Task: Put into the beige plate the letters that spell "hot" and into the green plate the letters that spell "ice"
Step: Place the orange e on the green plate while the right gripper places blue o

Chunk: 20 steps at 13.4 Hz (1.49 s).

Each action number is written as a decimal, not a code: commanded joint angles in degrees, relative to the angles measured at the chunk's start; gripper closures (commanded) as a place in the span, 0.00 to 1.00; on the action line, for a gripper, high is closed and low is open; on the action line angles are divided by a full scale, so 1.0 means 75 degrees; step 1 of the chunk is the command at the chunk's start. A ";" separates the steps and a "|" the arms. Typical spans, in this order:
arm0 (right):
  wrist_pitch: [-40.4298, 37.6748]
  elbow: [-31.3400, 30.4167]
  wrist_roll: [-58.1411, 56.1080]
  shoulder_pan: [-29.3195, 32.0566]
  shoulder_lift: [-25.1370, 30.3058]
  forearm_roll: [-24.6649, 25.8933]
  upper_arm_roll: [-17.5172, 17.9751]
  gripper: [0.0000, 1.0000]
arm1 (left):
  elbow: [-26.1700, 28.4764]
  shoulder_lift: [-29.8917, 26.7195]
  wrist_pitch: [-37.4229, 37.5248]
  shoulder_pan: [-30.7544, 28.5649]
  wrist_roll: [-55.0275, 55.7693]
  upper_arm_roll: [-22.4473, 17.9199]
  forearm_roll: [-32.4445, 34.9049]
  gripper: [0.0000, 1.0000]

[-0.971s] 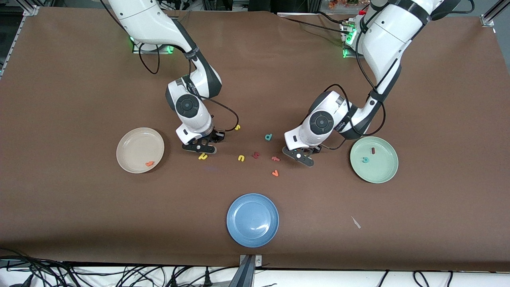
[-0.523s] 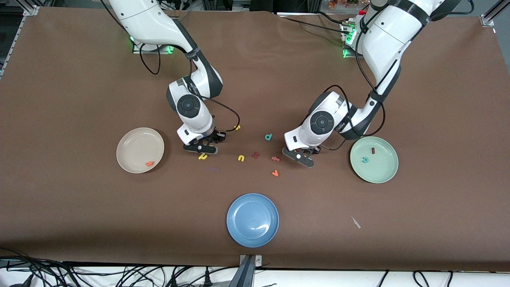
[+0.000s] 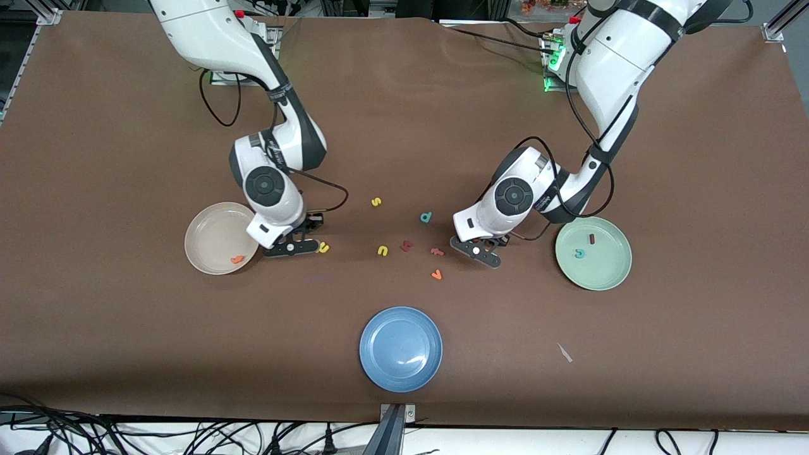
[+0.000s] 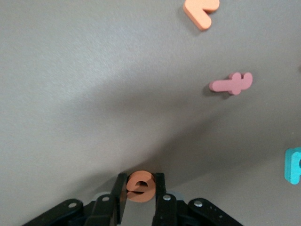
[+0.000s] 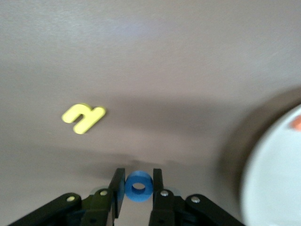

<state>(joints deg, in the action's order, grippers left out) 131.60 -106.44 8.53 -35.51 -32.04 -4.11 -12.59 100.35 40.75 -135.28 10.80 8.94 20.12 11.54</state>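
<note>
We see the right gripper [image 5: 138, 187] pinching the o [image 5: 138, 186] just beside the beige plate [image 3: 208, 235]; the left gripper [image 4: 141, 188] pinches the e [image 4: 140, 186], green plate [image 3: 603, 268] near.

The left gripper [image 4: 139, 190] jaws pinch the orange e [image 4: 139, 185] above the brown table [image 4: 94, 94].

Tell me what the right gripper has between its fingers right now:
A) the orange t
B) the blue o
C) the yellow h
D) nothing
B: in the right wrist view the right gripper has its fingers shut on the blue o, while the yellow h lies free on the table and the orange t already sits in the beige plate.
</note>
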 commanded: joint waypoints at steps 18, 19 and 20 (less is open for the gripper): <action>-0.0084 -0.0282 -0.4601 0.0739 0.0335 -0.1971 -0.1099 0.00 | -0.1053 0.0015 0.2780 -0.3115 -0.2611 -0.0163 0.1016 1.00; -0.0260 -0.0130 -0.3783 0.0529 0.0335 -0.1971 -0.1110 0.00 | -0.0901 0.0016 0.2780 -0.3104 -0.2611 -0.0162 0.1017 1.00; -0.0447 0.0045 -0.2777 0.0341 0.0324 -0.1971 -0.1099 0.00 | -0.0795 0.0016 0.2780 -0.3162 -0.2611 -0.0162 0.1017 1.00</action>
<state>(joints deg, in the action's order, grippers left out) 131.21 -107.76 -22.37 -30.46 -30.69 -18.15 -20.88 92.84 41.21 -114.06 -12.24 -10.24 18.12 17.39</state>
